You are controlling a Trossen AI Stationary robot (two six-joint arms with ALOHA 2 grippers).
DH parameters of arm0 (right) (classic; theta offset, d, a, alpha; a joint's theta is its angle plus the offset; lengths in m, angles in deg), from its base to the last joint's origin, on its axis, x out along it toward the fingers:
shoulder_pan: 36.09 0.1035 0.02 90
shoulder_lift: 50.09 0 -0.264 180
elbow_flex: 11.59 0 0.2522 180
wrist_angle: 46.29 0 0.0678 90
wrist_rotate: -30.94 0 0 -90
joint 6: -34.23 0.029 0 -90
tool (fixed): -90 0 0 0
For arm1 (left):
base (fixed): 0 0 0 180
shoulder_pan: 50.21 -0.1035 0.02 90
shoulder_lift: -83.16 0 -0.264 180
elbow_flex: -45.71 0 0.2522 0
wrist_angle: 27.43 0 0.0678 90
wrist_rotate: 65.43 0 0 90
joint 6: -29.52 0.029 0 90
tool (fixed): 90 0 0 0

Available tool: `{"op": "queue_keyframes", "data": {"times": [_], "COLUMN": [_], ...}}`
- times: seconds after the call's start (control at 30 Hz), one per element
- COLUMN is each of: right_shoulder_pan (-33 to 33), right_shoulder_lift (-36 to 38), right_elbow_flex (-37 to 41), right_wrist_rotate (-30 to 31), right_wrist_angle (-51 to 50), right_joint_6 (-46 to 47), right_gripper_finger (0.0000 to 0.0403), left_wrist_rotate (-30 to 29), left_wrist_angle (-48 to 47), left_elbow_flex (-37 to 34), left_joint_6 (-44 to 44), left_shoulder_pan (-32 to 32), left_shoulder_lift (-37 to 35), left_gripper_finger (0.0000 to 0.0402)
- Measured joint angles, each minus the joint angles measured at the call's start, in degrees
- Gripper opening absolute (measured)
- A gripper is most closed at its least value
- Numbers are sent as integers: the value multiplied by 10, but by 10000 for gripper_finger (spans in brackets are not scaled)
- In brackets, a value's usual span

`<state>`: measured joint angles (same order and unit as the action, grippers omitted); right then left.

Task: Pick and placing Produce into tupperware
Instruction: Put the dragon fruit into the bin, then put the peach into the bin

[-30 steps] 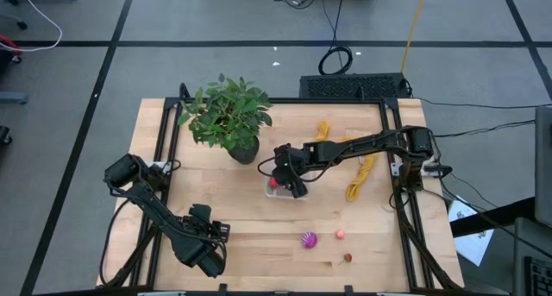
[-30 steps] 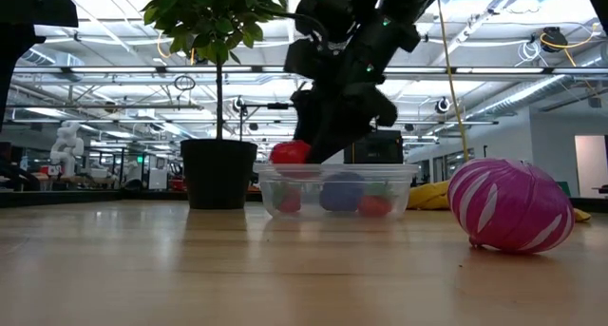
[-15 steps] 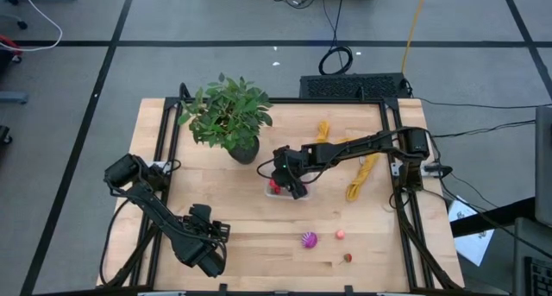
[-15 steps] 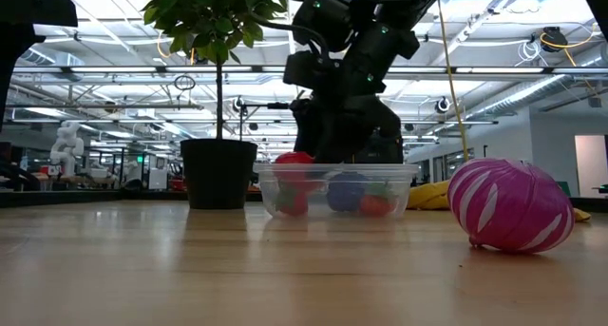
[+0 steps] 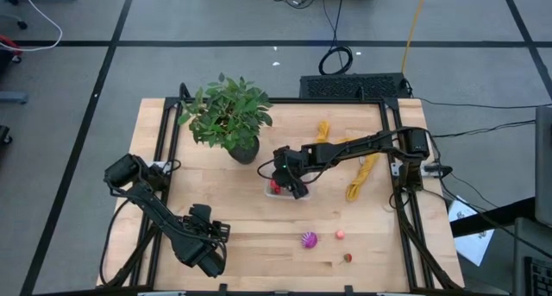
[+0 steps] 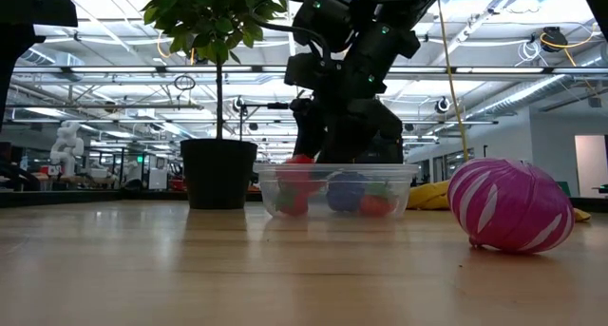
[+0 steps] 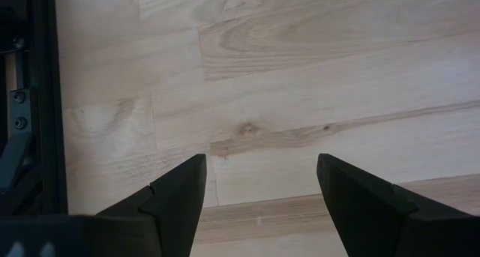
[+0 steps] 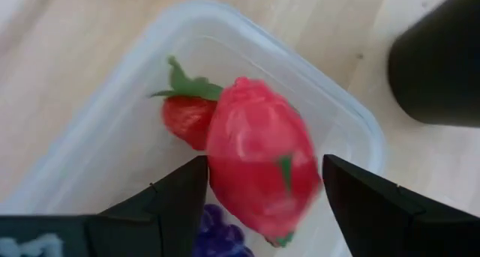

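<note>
The clear tupperware (image 5: 278, 192) stands mid-table, with a strawberry (image 8: 186, 116) and a purple piece (image 8: 222, 240) inside. My right gripper (image 8: 264, 164) hangs over it, pointing steeply down, open, with a blurred red fruit (image 8: 259, 167) between its fingers, low at the rim (image 6: 302, 160). On the near side lie three loose pieces: a magenta one (image 5: 309, 240), a pink one (image 5: 340, 235) and a small red strawberry (image 5: 348, 258). My left gripper (image 7: 259, 163) waits open over bare wood at the near left (image 5: 210, 255). My right gripper has its fingers close on either side of the red fruit (image 8: 225, 152), coming from above over the tupperware. The fruit fills the gap and is blurred; I cannot tell whether the fingers touch it.
A potted plant (image 5: 228, 115) stands just left of and behind the tupperware, its black pot (image 6: 218, 174) close to the container. A mustard-yellow cloth (image 5: 362, 171) lies at the right. Bare wood spreads along the near side around the loose pieces.
The red fruit between my right gripper's fingers has come down from just above the tupperware's rim to the rim, sinking partly inside. In the last half second the gripper has come down a little together with the fruit.
</note>
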<state>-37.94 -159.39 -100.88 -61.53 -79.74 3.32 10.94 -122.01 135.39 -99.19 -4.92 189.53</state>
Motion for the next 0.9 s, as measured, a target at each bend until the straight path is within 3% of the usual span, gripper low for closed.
{"op": "queue_keyframes", "data": {"times": [0.23,0.67,0.9], "right_shoulder_pan": [1,37,83], "right_shoulder_lift": [0,14,76], "right_elbow_flex": [0,0,0], "right_wrist_rotate": [54,59,192], "right_wrist_angle": [5,3,-27], "right_joint_6": [-1,-10,-40], "right_gripper_finger": [285,284,283], "left_wrist_rotate": [0,-26,-25], "left_wrist_angle": [0,0,2], "left_elbow_flex": [0,0,0], "left_joint_6": [0,8,10], "left_shoulder_pan": [0,0,0], "left_shoulder_lift": [0,0,0], "left_gripper_finger": [257,257,257]}}
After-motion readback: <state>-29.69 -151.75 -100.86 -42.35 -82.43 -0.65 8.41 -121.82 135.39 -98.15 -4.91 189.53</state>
